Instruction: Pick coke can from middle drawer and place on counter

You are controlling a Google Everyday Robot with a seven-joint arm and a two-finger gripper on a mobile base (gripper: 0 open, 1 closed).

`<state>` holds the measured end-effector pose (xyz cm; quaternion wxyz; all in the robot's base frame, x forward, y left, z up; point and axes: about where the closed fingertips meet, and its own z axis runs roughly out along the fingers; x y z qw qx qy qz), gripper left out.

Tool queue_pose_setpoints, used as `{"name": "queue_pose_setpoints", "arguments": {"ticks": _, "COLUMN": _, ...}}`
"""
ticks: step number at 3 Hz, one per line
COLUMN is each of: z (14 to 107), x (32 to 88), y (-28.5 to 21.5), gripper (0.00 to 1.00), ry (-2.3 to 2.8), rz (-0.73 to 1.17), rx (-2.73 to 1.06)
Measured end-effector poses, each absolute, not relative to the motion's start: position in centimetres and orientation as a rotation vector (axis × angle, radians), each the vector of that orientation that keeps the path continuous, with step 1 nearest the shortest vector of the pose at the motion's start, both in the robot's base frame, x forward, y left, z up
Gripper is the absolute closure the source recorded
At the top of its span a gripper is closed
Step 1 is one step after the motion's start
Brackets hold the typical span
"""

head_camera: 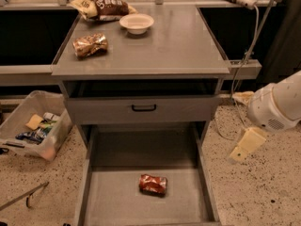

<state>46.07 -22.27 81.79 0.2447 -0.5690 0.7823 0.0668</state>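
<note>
The coke can point(153, 184) lies on its side on the floor of the open middle drawer point(113, 199), near the drawer's middle. The counter point(178, 44) is the grey top of the cabinet above it. My gripper point(245, 146) hangs at the end of the white arm point(277, 105) to the right of the cabinet, outside the drawer. It is above and to the right of the can and well apart from it. It holds nothing that I can see.
On the counter are a gold-brown foil snack bag point(90, 44), a dark chip bag point(101, 6) and a white bowl point(137, 22). A closed drawer front with a black handle point(143, 108) sits above the open drawer. A plastic bin point(28, 126) stands on the floor at left. Cables point(244, 55) hang at right.
</note>
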Motion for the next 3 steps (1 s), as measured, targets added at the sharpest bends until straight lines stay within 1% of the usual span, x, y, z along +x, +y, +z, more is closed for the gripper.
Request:
{"name": "queue_pose_setpoints", "arguments": {"ticks": 1, "z": 77.2, "x": 46.6, "y": -21.1, "gripper": 0.0, "ry": 2.167, "rz": 0.283, "rx": -1.535}}
{"name": "queue_pose_setpoints", "arguments": {"ticks": 3, "z": 75.5, "x": 46.5, "y": -21.4, "gripper": 0.0, "ry": 2.176, "rz": 0.293, "rx": -1.525}}
